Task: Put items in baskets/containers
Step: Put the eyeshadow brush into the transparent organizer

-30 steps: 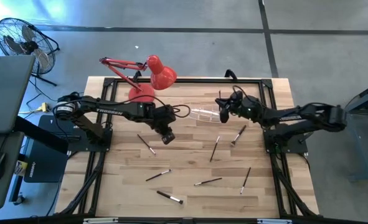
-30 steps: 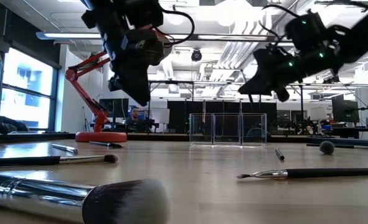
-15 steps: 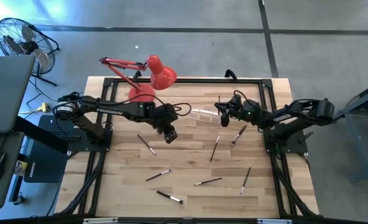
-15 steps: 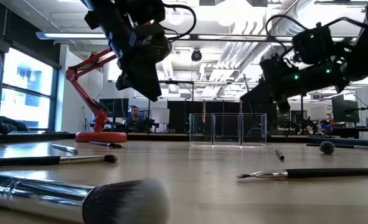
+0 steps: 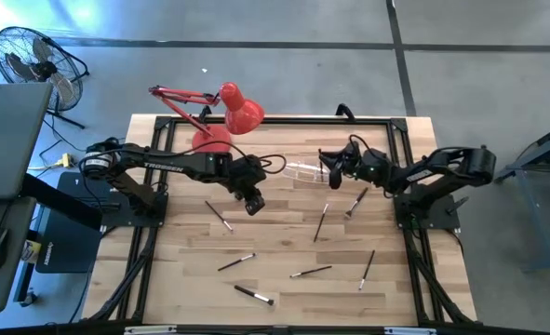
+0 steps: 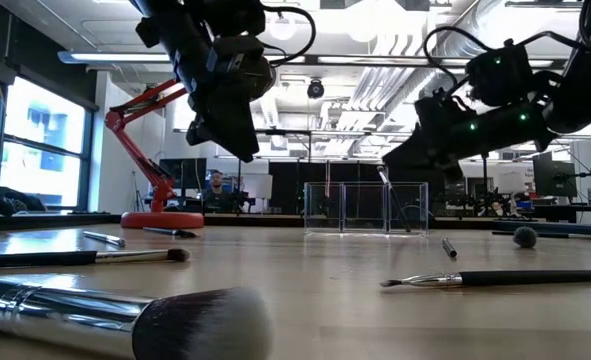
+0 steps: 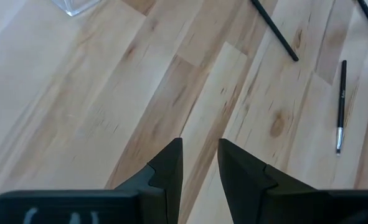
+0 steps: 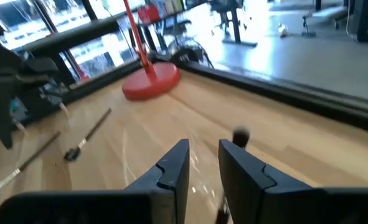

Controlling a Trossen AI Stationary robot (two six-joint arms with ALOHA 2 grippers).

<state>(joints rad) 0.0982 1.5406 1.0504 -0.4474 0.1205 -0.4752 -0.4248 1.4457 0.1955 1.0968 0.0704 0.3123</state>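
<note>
Right fingers: the right gripper (image 5: 328, 168) hangs over the right-hand end of the clear holder (image 5: 301, 171). In the right wrist view its two fingers (image 8: 171, 167) stand a narrow gap apart with nothing between them. A dark brush tip (image 8: 240, 134) shows just beyond them, and in the low view a thin brush (image 6: 394, 197) leans inside the holder right under this gripper. My guess is the jaws are parted to let that brush drop in.

Left fingers: the left gripper (image 5: 249, 202) hovers off the table, down and to the left of the holder. Its fingers (image 7: 169, 171) are slightly apart and grip nothing; bare wood lies under them. It looks to be keeping out of the other arm's way.

Holder: it stands on the wooden table (image 5: 284, 244), just right of the red desk lamp (image 5: 226, 118), toward the back edge. Being transparent and open-topped, it suits dropping brushes in tip-first from above.

Brushes left out: several lie flat in front of the holder, one short brush (image 5: 356, 201) to its lower right, a thin one (image 5: 321, 222) below it, another (image 5: 219, 214) near the left gripper, and more toward the front edge, such as the thick brush (image 5: 253, 295).

Task so far: mostly undone, by the spread still on the table.
</note>
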